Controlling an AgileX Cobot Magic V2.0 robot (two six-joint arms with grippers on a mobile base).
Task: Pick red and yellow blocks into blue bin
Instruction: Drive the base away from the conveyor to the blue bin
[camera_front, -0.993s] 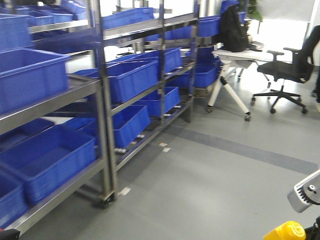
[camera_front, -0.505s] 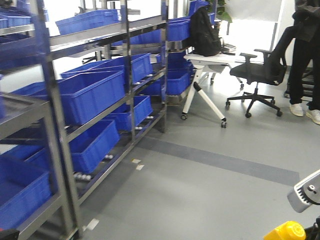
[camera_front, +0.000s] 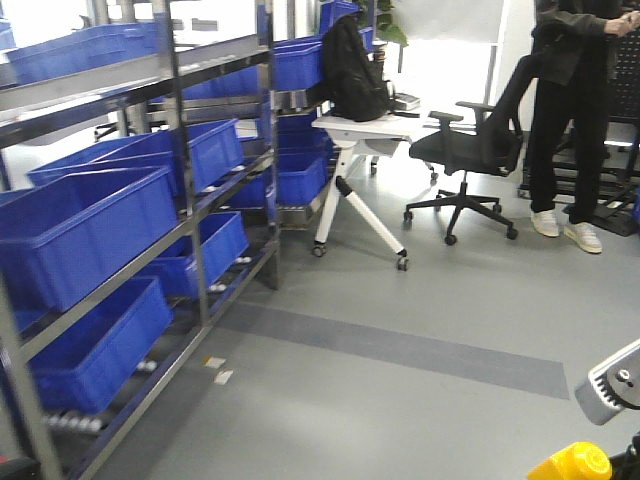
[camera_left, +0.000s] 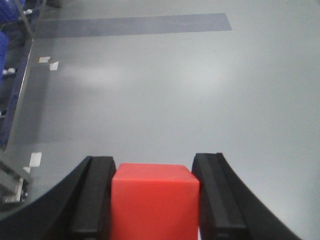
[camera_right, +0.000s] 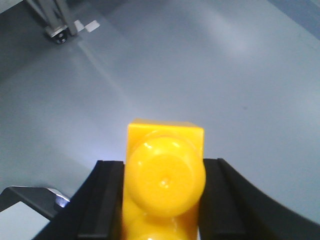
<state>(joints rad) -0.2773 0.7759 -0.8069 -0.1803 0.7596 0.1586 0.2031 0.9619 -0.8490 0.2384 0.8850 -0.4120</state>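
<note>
My left claw (camera_left: 155, 166) is closed narrow on the red cube (camera_left: 154, 205). The cube is plain and matte with sharp edges, and it sits tight between the two black curved fingers (camera_left: 92, 200), low in the middle of the left wrist view. My right claw (camera_right: 162, 167) grips the yellow brick (camera_right: 165, 185) in the same way. The brick is glossy plastic with round studs on its top, and one stud faces the camera. In the front view the brick shows as a yellow lump in the lower right corner.

Under both claws is only the grey floor (camera_front: 400, 410), smooth and a little shiny, with a darker stripe (camera_front: 400, 345) across it. At the left of the front view, a steel rack (camera_front: 120, 88) carries many blue crates (camera_front: 85, 225) of plastic with thick rims. I cannot tell which one is the bin for the task. In the upper middle, a black backpack (camera_front: 352, 70) stands on a white tabletop (camera_front: 370, 125), beside a black office chair (camera_front: 470, 150).
</note>
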